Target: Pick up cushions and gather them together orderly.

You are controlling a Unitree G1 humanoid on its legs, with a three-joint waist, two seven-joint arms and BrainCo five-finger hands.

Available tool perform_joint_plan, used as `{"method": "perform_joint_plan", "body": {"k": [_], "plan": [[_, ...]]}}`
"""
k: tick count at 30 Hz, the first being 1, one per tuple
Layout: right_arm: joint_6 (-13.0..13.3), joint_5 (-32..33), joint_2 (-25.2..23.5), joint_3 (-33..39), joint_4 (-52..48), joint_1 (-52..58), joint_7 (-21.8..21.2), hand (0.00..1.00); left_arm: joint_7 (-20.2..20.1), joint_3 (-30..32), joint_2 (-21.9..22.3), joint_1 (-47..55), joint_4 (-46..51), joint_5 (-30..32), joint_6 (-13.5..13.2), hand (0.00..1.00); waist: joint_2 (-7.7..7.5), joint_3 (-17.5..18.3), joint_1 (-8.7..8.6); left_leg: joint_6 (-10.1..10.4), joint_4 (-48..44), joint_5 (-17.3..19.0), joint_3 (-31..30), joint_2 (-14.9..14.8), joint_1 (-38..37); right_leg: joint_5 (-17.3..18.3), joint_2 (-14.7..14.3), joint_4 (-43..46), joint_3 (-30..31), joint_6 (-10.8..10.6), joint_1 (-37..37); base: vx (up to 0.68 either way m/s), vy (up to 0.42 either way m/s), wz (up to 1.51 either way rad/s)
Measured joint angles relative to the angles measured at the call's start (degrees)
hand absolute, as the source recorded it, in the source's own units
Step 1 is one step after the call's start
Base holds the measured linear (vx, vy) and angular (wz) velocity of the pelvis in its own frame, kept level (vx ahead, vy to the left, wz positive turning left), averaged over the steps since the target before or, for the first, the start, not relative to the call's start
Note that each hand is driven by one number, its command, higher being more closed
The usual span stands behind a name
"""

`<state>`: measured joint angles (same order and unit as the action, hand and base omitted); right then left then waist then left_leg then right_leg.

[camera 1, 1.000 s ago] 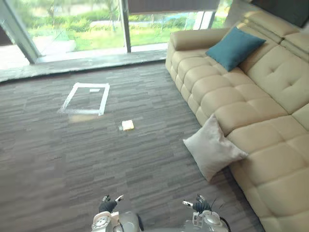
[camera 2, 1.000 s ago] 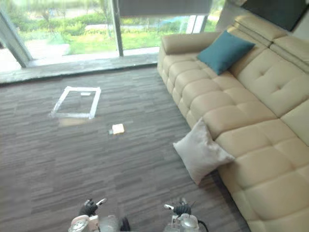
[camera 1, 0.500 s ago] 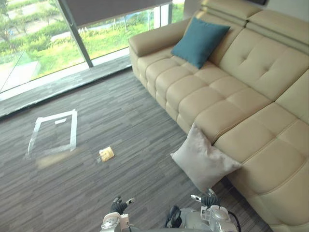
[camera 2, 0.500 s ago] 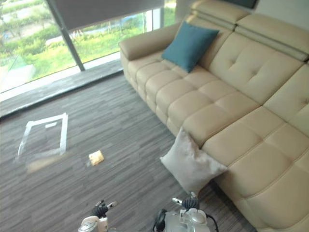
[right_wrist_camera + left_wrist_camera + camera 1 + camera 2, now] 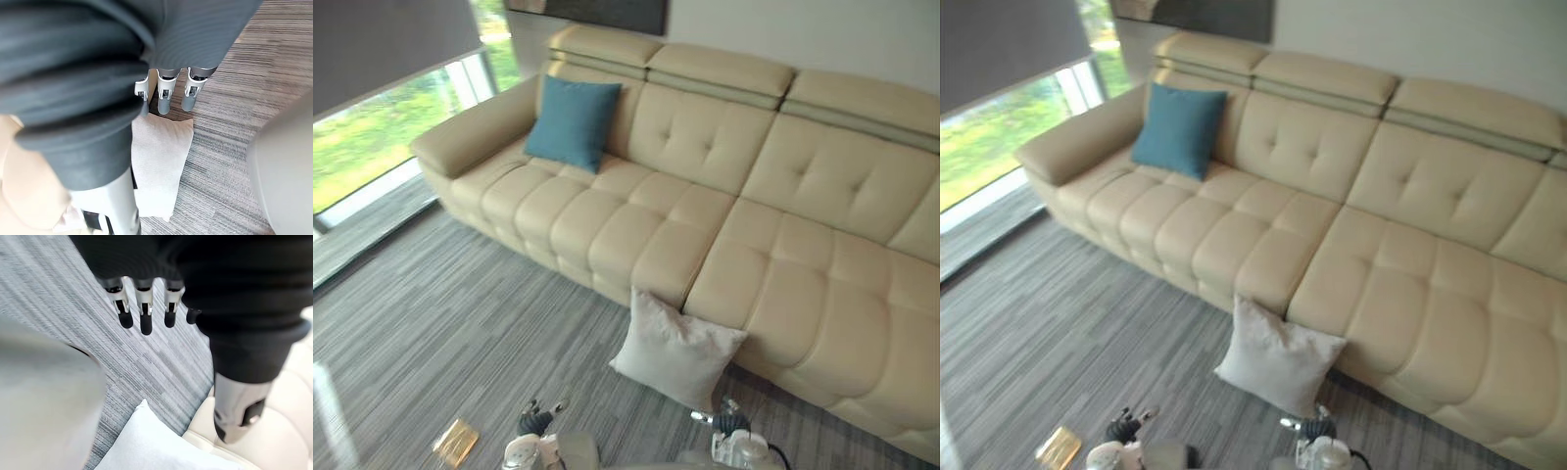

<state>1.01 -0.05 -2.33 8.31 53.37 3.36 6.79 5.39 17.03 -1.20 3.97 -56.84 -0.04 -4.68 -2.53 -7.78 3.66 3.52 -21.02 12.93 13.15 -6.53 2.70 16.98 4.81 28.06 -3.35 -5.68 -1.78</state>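
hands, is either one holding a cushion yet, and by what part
Nothing is held. The left hand and right hand are both open with straight fingers; the grey cushion leans against the sofa front, untouched.

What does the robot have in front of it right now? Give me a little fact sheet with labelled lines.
Sofa: beige, long
Blue cushion: on the sofa seat, propped against the backrest at one end
Pale grey cushion: on the carpet, leaning on the sofa's front
Left hand: open, holding nothing
Right hand: open, holding nothing
Progress: cushions apart, not yet gathered
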Motion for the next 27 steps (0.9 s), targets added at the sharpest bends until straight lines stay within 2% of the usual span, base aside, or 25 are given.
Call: {"method": "perform_joint_plan", "body": {"k": [1,3,5,8,9,10,11,14,16,17,19,21,22,23,24,25,26,27], "plan": [[-0.02,-0.01,-0.01,0.04,-0.1,-0.01,-0.05,0.0,0.04,-0.14,0.05,0.0,-0.15,-0.01,0.03,0.0,0.14,-0.11,0.02,-0.32,1.91,0.14,1.82,-0.02,-2.9,-1.35,1.36,3.17,-3.26,-0.32,-0.9,0.13,0.144,-0.73],[0.26,-0.1,-0.12,0.04,-0.29,0.07,-0.24,0.0,0.02,-1.45,-0.03,0.02,-1.31,-0.01,0.06,0.0,0.71,-0.29,-0.4,-0.59,6.99,0.31,5.47,-0.08,-9.67,-0.32,6.83,9.61,-14.93,2.01,-1.42,0.12,0.176,-0.75],[0.47,-0.14,-0.15,0.08,-0.29,-0.01,-0.35,0.0,-0.03,-2.84,-0.33,-0.13,-1.49,0.01,0.06,0.0,0.81,-0.27,-0.49,-0.53,9.62,0.34,6.99,-0.25,-11.88,0.03,8.56,8.85,-18.69,2.57,-2.47,0.12,0.057,-0.48],[0.54,-0.18,0.62,0.63,-0.11,-1.32,-0.55,0.0,-0.24,-5.73,-1.09,-1.21,-3.48,0.08,0.11,0.0,1.78,-0.77,-1.13,0.48,11.6,-0.17,8.57,-1.92,-12.91,-1.01,7.79,1.5,-21.26,3.09,-6.8,0.2,-0.109,-0.36],[0.56,-0.22,0.68,0.63,-0.14,-1.37,-0.57,0.0,-0.37,-6.31,-1.37,-1.45,-4.05,0.09,0.15,0.0,1.79,-0.87,-1.38,0.77,12.0,-0.34,8.66,-2.07,-13.24,-3.24,7.17,-1.82,-21.04,3.37,-7.02,0.2,-0.188,-0.26],[0.65,-0.49,0.57,0.63,-0.11,-1.21,-0.59,0.0,-0.58,-6.94,-1.98,-1.54,-4.21,0.19,0.11,0.0,0.74,-1.01,-1.48,1.3,12.35,-0.37,9.25,-1.37,-14.06,-9.52,6.94,-6.08,-20.38,5.63,-6.48,0.2,-0.176,-0.3],[0.68,-0.86,1.42,1.12,-0.11,-1.81,-0.71,0.0,-0.63,-6.9,-1.06,-2.28,-4.76,0.61,0.11,0.0,2.93,-1.77,-1.5,3.02,13.11,-0.49,9.64,-2.98,-15.9,-8.62,5.29,-5.03,-20.32,6.55,-5.45,0.19,-0.182,-0.29],[0.65,-1.17,2.73,2.91,-0.2,-1.89,-0.5,0.0,-0.78,-6.96,1.06,-2.26,-4.41,2.09,0.07,0.0,4.66,-1.48,-1.9,4.23,10.39,-1.64,9.21,-4.84,-15.07,-5.35,4.03,-4.96,-21.35,6.86,-4.74,0.19,-0.207,-0.02],[0.64,-1.16,2.72,2.93,-0.22,-1.74,-0.35,0.0,-0.74,-6.83,1.03,-2.29,-3.77,2.15,0.1,0.0,4.38,-1.71,-2.02,4.26,2.07,-1.67,6.65,-6.83,-11.76,-4.54,3.61,-6.0,-22.66,7.14,-2.25,0.15,-0.217,0.33],[0.56,-1.15,2.72,2.86,-0.17,-1.3,-0.17,0.0,-0.69,-6.76,1.09,-2.02,-2.74,2.15,0.07,0.0,4.4,-1.75,-1.66,4.1,-5.15,-1.69,5.19,-8.73,-8.99,-4.27,2.7,-7.46,-23.11,7.41,-0.05,0.11,-0.195,0.28],[0.43,-1.13,2.55,2.68,-0.03,-0.88,0.02,0.0,-0.66,-6.23,1.38,-1.25,-1.07,2.14,-0.04,0.0,4.25,-1.76,-1.0,4.12,-12.0,-0.38,3.12,-10.38,-6.42,-4.15,1.4,-9.59,-22.82,7.62,2.62,0.09,-0.102,-0.06],[0.38,-1.08,2.41,2.68,0.08,-0.88,0.08,0.0,-0.63,-5.44,1.51,-0.96,0.07,2.12,-0.01,0.0,3.97,-1.88,-0.64,3.94,-12.73,2.0,2.14,-9.53,-4.19,-4.16,0.97,-10.39,-21.79,7.62,3.58,0.08,-0.01,-0.33],[0.28,-1.06,2.34,2.68,0.27,-0.97,0.13,0.0,-0.57,-4.92,1.49,-0.95,0.12,2.13,-0.03,0.0,3.67,-2.07,-0.43,3.41,-10.83,3.06,0.81,-8.18,-2.87,-4.12,0.96,-10.44,-20.4,7.63,3.66,0.07,0.091,-0.59],[0.27,-1.06,2.18,2.58,0.42,-1.04,0.2,0.0,-0.53,-4.71,1.26,-0.97,0.27,2.12,-0.05,0.0,3.18,-2.36,-0.18,3.15,-7.37,3.11,-1.81,-6.2,-1.68,-4.28,1.08,-10.41,-18.69,7.3,3.73,0.08,0.127,-0.63],[0.27,-1.06,2.16,2.52,0.44,-1.06,0.23,0.0,-0.53,-4.57,1.23,-1.01,0.34,2.11,-0.05,0.0,3.05,-2.44,-0.12,3.09,-6.22,3.01,-2.69,-5.65,-1.4,-4.3,1.08,-10.34,-18.11,7.04,3.73,0.06,0.161,-0.74],[0.32,-1.07,2.33,2.12,0.46,-1.04,0.39,0.0,-0.48,-4.49,1.21,-1.02,0.31,2.09,-0.06,0.0,3.11,-2.43,-0.14,2.89,-1.28,1.28,-5.48,-4.21,-0.76,-4.08,0.88,-9.21,-16.44,5.93,3.17,0.05,0.176,-0.72],[0.4,-1.07,1.97,1.86,1.02,-1.0,0.52,0.0,-0.45,-4.46,0.1,-0.94,0.0,2.1,-0.07,0.0,2.32,-2.05,0.02,2.97,0.05,1.32,-4.49,-2.86,-2.17,-3.91,1.32,-8.54,-13.71,4.36,2.08,0.07,0.158,-0.63],[0.46,-1.08,1.87,1.77,1.26,-1.0,0.53,0.0,-0.44,-4.46,-0.2,-0.91,-0.08,2.11,-0.03,0.0,1.8,-1.73,-0.07,2.83,0.38,1.36,-4.15,-2.56,-2.28,-4.06,1.57,-8.87,-13.53,4.14,1.99,0.09,0.154,-0.51]]}}
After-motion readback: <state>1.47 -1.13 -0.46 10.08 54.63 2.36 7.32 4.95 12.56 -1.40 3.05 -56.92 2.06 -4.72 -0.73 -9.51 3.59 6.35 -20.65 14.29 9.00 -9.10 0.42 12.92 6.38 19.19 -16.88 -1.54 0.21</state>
